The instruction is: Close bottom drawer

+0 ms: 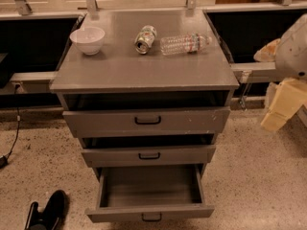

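Observation:
The bottom drawer is the lowest of the grey cabinet's three. It is pulled far out, its inside is bare, and its small black bar handle sits on the low front panel at the picture's bottom edge. The middle drawer and the top drawer each stand out a little. My gripper is cream, at the right side of the picture, above and to the right of the bottom drawer and apart from it. Its two fingers stand apart with nothing between them.
On the cabinet top are a white bowl, a can lying on its side and a plastic bottle lying on its side. My white and cream arm is at the right edge. A cable runs down at the left.

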Tool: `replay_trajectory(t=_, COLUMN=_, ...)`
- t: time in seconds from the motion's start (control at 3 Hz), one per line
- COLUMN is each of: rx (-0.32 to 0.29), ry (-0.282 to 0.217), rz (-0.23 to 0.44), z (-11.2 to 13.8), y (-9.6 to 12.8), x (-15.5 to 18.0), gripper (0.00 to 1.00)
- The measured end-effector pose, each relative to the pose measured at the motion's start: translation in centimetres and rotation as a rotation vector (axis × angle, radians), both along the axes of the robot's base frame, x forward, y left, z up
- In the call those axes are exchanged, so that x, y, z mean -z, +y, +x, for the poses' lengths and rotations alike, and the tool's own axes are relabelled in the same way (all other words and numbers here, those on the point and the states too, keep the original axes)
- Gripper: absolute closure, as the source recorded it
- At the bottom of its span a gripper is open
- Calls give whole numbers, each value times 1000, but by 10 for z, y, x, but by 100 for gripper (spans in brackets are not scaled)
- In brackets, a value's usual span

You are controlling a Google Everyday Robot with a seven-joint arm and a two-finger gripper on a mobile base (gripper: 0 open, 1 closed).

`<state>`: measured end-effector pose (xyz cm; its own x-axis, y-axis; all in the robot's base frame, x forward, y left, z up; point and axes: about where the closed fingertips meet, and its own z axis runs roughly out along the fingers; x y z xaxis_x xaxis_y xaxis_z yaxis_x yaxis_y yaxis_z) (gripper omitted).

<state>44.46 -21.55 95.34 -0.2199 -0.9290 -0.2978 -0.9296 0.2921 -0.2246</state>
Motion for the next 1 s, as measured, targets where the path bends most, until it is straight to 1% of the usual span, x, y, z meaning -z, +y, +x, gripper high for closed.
replay_trajectory(t=0.33, rx=-49, ry=15, rz=189, z=-3, y=11, x=72, gripper=0)
replay_trajectory(t=0.67, rx=-89, ry=24, rz=401, z=-24, y=44, x=150, gripper=0)
replay_trajectory(t=1.0, rx=-49, ry=1, rz=476, z=-34, y=49, x=170, gripper=0)
